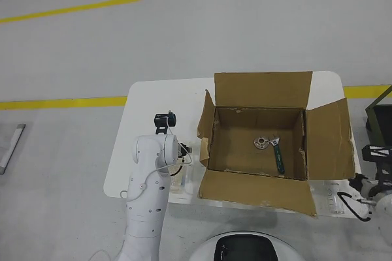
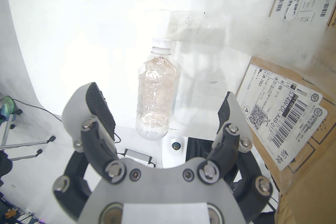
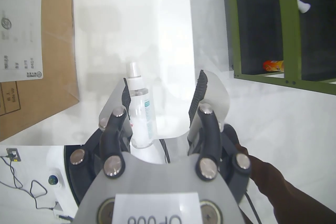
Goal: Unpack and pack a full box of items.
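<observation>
An open cardboard box (image 1: 326, 140) stands on the white table (image 1: 157, 98). On its floor lie a green-handled wrench (image 1: 276, 154) and a small round metal part (image 1: 261, 141). A clear plastic bottle (image 2: 156, 93) with a white cap lies on the table left of the box, seen also as the bottle (image 1: 176, 177). My left gripper (image 2: 161, 93) hangs open above it, one finger on each side, not touching. A clear spray bottle (image 3: 140, 104) lies on the table right of the box. My right gripper (image 3: 164, 79) is open over it, the bottle close to one finger.
The box's labelled outer wall (image 2: 283, 114) stands close beside the left gripper. Another box flap (image 3: 34, 36) lies near the right gripper. A green-framed rack (image 3: 286, 15) stands off the table's right edge, holding an orange item (image 3: 273, 65). The table's front edge is near both bottles.
</observation>
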Tool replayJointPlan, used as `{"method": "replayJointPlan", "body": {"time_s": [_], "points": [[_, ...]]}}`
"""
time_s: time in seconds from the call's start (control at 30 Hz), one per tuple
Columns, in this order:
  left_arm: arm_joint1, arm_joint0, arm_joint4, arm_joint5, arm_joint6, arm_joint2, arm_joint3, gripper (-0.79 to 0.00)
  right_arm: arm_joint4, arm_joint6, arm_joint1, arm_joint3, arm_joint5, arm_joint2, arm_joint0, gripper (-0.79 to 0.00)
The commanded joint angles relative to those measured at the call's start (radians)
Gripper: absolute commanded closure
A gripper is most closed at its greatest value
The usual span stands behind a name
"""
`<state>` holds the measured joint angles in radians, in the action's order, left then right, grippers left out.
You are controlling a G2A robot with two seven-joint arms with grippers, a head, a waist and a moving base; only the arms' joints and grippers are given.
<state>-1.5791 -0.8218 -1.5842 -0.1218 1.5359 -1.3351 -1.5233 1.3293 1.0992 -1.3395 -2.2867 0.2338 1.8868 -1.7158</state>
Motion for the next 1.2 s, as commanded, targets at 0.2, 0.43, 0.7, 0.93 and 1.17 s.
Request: {"method": "replayJointPlan", "body": {"time_s": [0.2,0.43,0.7,0.93,1.17], "points": [[0.0,0.0,0.0,0.0,0.0,0.0,0.0,-0.785,-0.168,-0.242,-0.017,-0.063,0.167,0.134,-0.004,0.0],[0.0,0.0,0.0,0.0,0.0,0.0,0.0,-0.785,-0.168,-0.341,-0.002,-0.063,-0.028,0.078,0.104,0.0],[0.0,0.0,0.0,0.0,0.0,0.0,0.0,-0.785,0.02,-0.133,0.021,-0.063,-0.179,-0.198,0.368,0.0],[0.0,0.0,0.0,0.0,0.0,0.0,0.0,-0.785,0.089,0.038,0.019,-0.03,-0.19,-0.393,0.474,0.0],[0.0,0.0,0.0,0.0,0.0,0.0,0.0,-0.785,0.057,0.144,0.017,0.214,-0.22,-0.454,0.589,0.0]]}}
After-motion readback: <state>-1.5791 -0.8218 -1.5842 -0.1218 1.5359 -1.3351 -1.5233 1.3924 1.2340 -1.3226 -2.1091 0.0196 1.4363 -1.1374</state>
